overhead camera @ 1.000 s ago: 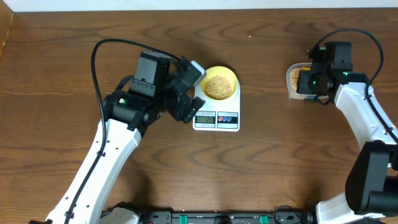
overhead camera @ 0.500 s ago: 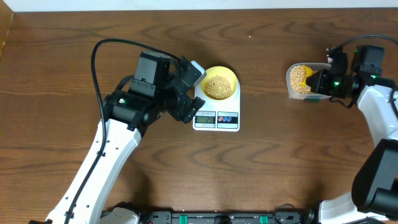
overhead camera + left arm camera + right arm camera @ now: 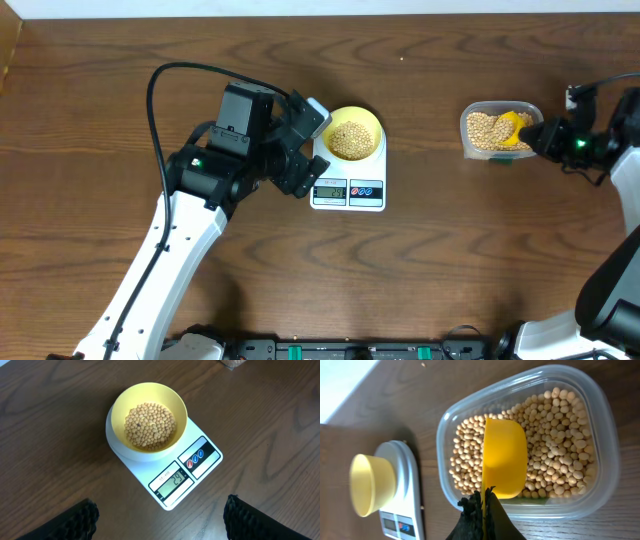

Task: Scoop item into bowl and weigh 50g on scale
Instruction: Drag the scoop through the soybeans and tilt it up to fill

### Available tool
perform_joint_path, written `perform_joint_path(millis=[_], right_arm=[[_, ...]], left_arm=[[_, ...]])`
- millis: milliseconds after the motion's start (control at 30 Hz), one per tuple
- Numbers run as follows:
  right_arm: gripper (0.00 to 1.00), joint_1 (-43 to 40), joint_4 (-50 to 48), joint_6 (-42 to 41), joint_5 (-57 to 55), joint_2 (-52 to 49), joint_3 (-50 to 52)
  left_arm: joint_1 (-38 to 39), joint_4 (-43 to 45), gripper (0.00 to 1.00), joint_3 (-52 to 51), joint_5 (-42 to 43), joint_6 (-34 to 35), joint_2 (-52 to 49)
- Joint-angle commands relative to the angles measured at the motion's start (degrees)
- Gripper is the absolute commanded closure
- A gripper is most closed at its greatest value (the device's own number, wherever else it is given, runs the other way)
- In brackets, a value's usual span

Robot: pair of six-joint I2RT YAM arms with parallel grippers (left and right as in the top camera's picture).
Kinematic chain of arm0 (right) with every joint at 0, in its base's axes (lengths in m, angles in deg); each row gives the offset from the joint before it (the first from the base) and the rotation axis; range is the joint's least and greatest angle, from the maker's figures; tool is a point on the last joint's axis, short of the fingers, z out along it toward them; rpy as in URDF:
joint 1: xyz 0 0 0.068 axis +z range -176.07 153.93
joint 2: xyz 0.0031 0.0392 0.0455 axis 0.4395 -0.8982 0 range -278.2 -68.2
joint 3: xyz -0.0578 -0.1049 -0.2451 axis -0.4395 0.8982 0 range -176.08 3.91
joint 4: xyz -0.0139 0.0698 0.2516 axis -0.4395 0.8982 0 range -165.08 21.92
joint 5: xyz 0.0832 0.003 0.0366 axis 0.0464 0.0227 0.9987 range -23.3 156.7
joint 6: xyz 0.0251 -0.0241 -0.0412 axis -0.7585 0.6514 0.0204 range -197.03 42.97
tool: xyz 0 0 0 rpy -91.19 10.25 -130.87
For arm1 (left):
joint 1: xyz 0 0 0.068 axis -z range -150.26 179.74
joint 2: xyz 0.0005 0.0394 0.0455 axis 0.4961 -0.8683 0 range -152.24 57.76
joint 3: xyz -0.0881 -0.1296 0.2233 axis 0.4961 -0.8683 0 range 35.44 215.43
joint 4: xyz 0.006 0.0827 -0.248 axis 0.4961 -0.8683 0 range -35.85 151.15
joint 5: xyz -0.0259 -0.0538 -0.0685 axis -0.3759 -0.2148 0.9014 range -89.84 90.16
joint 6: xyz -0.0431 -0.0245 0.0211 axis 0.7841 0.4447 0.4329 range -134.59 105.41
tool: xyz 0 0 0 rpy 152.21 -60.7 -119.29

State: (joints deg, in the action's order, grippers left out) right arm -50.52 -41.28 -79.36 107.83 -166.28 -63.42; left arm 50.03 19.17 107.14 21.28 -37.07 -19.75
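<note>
The pale yellow bowl sits on the white scale and holds tan beans. The display reads 29. My left gripper is open and empty, hovering over the table just left of the scale. My right gripper is shut on the handle of the yellow scoop. The scoop's head lies among the beans in the clear tub.
The brown wood table carries only the scale and the tub. The left arm's black body stands to the left of the scale. A pale wall edge runs along the far side.
My right arm has swung out to the right, uncovering the tub. The scoop now lies with its head in the beans. The left arm, bowl and scale have not moved.
</note>
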Motion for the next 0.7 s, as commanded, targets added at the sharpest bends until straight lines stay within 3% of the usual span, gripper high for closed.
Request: perform_joint_path(millis=[0, 667], right_arm=[[0.99, -2.4, -0.02, 0.7, 9.75, -0.52, 0.44], [0.99, -6.23, -3.63, 0.66, 26.45, -0.52, 0.44]], left_arm=[[-0.31, 0.02, 0.18, -0.39, 0.72, 0.48, 0.04], [-0.31, 0.02, 0.18, -0.39, 0.72, 0.48, 0.04]])
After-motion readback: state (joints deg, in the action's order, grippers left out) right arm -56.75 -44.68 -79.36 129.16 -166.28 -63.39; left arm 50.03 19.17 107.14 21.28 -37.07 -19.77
